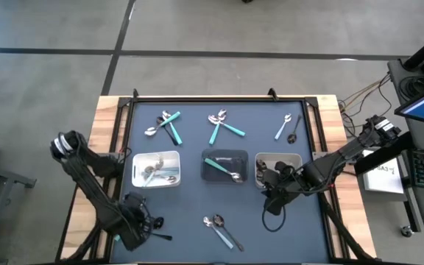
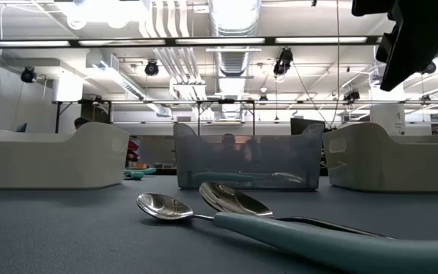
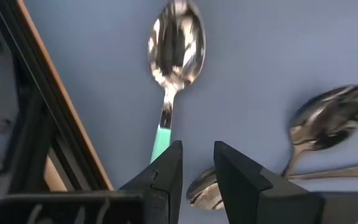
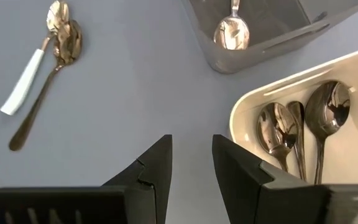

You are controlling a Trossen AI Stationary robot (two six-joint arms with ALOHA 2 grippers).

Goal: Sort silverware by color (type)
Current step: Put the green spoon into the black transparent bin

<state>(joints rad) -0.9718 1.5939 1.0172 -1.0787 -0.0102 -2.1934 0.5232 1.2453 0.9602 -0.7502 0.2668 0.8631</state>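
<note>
My left gripper (image 1: 140, 222) (image 3: 197, 177) points down over the table's near left corner, open by a narrow gap. Below it lie a teal-handled spoon (image 3: 174, 50) and two silver spoons (image 3: 328, 121) (image 3: 202, 190), flat on the mat. The arm partly hides them in the high view. One finger (image 3: 166, 177) covers the teal handle's lower end. My right gripper (image 1: 269, 200) (image 4: 191, 165) hangs open over bare mat near the right white tray (image 1: 294, 158). A silver spoon and a teal-handled spoon (image 1: 218, 224) (image 2: 234, 202) lie at the near middle.
Three trays stand in a row: a white one (image 1: 174, 156) with pale-handled spoons, a dark one (image 1: 227, 154) with a teal-handled piece, and the right white one (image 4: 253, 106) with silver spoons. More silverware lies at the far side (image 1: 165, 124) (image 1: 224, 125) (image 1: 287, 126). The table's frame (image 3: 48, 124) runs close by my left gripper.
</note>
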